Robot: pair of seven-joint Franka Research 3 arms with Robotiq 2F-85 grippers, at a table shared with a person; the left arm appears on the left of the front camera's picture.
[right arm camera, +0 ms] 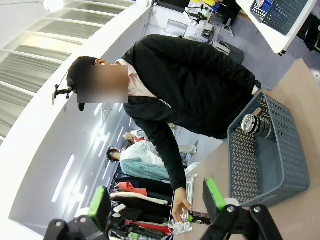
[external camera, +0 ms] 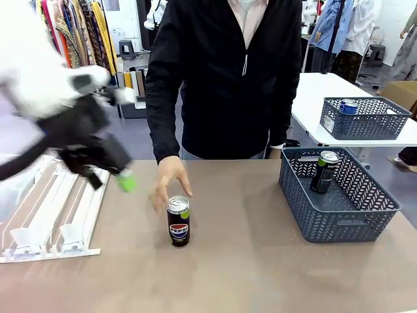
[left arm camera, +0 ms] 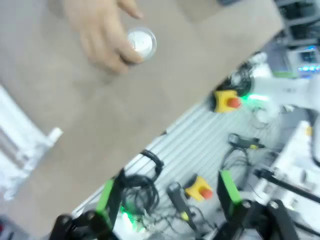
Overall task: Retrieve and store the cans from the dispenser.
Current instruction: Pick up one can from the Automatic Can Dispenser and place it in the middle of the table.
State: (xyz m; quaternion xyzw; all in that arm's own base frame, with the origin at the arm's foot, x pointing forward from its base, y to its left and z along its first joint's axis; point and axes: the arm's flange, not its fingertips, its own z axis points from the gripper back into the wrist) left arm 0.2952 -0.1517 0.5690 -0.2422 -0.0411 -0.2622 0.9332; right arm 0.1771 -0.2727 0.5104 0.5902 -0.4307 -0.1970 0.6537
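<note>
Pepsi-logo black drink can with a silver top (external camera: 178,222) stands upright on the brown bench (external camera: 247,274), near the middle of its near half, probably set there for the person's hand (external camera: 168,179) just behind it. The left claw (external camera: 114,171), released and empty, hangs over the sloped white rail dispenser (external camera: 52,215) at the bench's left edge. The right claw (right arm camera: 157,200) is spread wide, holding nothing; a second dark can (external camera: 324,171) sits stored in the grey mesh basket (external camera: 339,215) at the right edge.

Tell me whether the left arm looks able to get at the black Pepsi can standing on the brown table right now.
Probably not cleanly. The black Pepsi can stands upright on open table, but the person's hand rests right behind it, nearly touching. The left tool hangs open nearby with nothing between; the hand would crowd a grasp.
</note>
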